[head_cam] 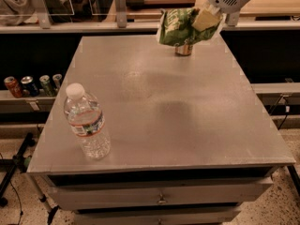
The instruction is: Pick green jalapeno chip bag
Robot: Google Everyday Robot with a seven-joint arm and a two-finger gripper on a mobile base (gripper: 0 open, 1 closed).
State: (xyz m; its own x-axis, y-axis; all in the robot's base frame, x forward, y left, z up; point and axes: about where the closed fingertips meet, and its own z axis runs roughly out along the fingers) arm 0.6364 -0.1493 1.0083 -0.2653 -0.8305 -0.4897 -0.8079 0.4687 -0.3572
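Note:
The green jalapeno chip bag (180, 27) is crinkled and hangs in the air above the far side of the grey table (187, 125). My gripper (205, 20) comes in from the top right and is shut on the bag's right end. The bag hides most of a drink can (183, 49) that stands on the table just behind and below it.
A clear water bottle (86, 123) with a white cap stands upright near the table's front left corner. Several cans (33, 85) sit on a low shelf to the left. A shelf rail runs behind the table. Drawers are below the front edge.

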